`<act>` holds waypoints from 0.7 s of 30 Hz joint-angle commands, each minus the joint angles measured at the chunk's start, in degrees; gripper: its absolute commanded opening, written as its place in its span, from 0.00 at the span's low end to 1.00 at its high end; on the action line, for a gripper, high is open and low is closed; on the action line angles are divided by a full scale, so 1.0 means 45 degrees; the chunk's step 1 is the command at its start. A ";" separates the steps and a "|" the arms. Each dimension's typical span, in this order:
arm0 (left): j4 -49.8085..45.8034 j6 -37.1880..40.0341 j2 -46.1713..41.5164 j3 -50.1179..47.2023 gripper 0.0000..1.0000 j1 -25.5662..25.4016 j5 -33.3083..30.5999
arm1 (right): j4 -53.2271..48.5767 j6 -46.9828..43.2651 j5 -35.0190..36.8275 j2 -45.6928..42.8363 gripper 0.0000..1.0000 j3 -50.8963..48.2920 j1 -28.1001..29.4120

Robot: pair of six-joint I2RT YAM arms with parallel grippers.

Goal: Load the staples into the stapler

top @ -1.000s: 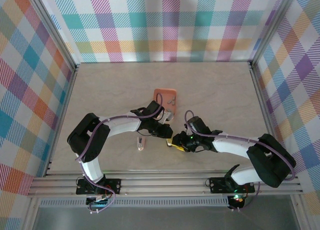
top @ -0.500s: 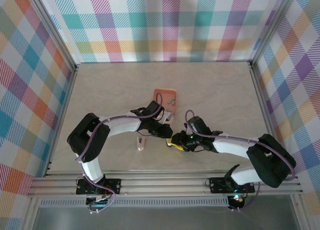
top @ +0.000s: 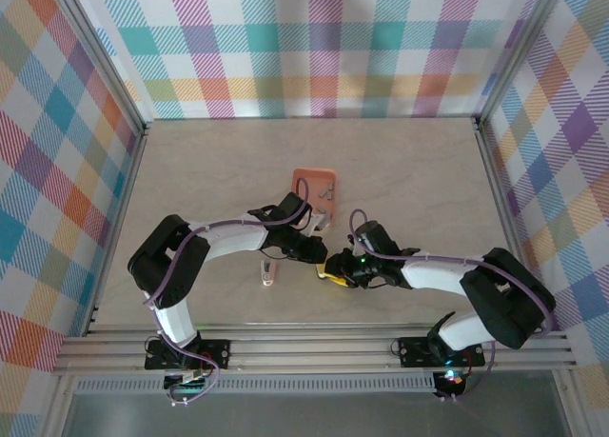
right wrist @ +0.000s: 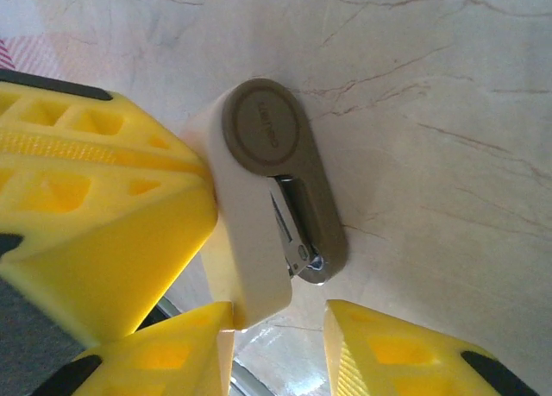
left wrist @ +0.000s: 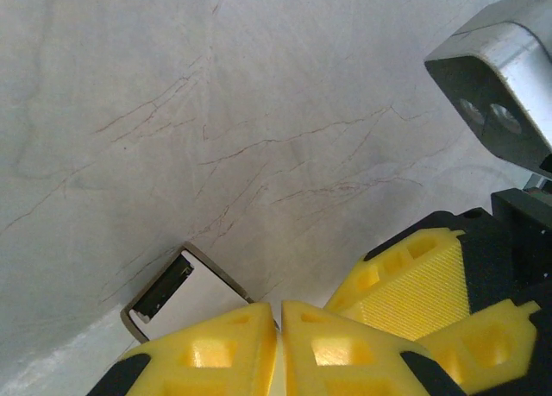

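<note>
On the pale marbled desk [top: 209, 170], furthest left of the loose things, a small pale pink and white piece [top: 268, 273] lies alone, apart from both my arms.

Next comes my left end effector [top: 320, 256]. Its yellow ribbed fingers [left wrist: 207, 353] are close together with a narrow gap between them, and I cannot tell whether anything thin is caught in the seam. A small white plate with a metal rim and a dark slot [left wrist: 177, 294] peeks out just beneath them. From the right wrist, the tips of these fingers touch the white side of the stapler.

The stapler [right wrist: 252, 241] is a small narrow one, with a white body, a greyish-pink oval top and a metal tongue at its end. It lies on the desk between my two end effectors.

My right end effector [right wrist: 278, 325] stands narrowly apart around the stapler's lower end. One finger [right wrist: 185, 353] touches the white body and the other is just clear of the metal tip.

Behind both, the flat salmon-orange tray [top: 306, 180] carries the short grey metal staples [top: 326, 191].
</note>
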 commanded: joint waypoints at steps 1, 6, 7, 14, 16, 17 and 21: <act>-0.0185 0.0053 0.0151 -0.0725 0.14 -0.0156 -0.0592 | -0.0618 0.0081 0.1097 0.0668 0.32 -0.0028 0.0072; 0.0083 0.0153 0.0292 -0.1321 0.12 -0.0156 -0.0821 | -0.0917 -0.0133 0.1166 0.1118 0.31 0.0071 0.0076; 0.0104 0.0135 0.0259 -0.1351 0.12 -0.0145 -0.0804 | -0.0946 -0.0153 0.1145 0.1148 0.31 0.0110 0.0070; -0.0292 -0.0052 -0.0805 -0.0596 0.33 -0.0124 -0.1133 | -0.2874 -0.1476 0.1554 -0.0577 0.35 0.1191 0.0086; -0.0508 -0.0053 -0.1120 -0.0269 0.43 -0.0044 -0.1352 | -0.4138 -0.1970 0.1828 -0.1078 0.36 0.1798 0.0088; -0.0570 -0.0069 -0.1271 -0.0121 0.48 0.0027 -0.1438 | -0.4647 -0.2222 0.1949 -0.1303 0.37 0.2043 0.0075; -0.0603 -0.0234 -0.1878 0.0202 0.62 0.0317 -0.1504 | -0.6489 -0.2851 0.2373 -0.1741 0.39 0.3068 0.0082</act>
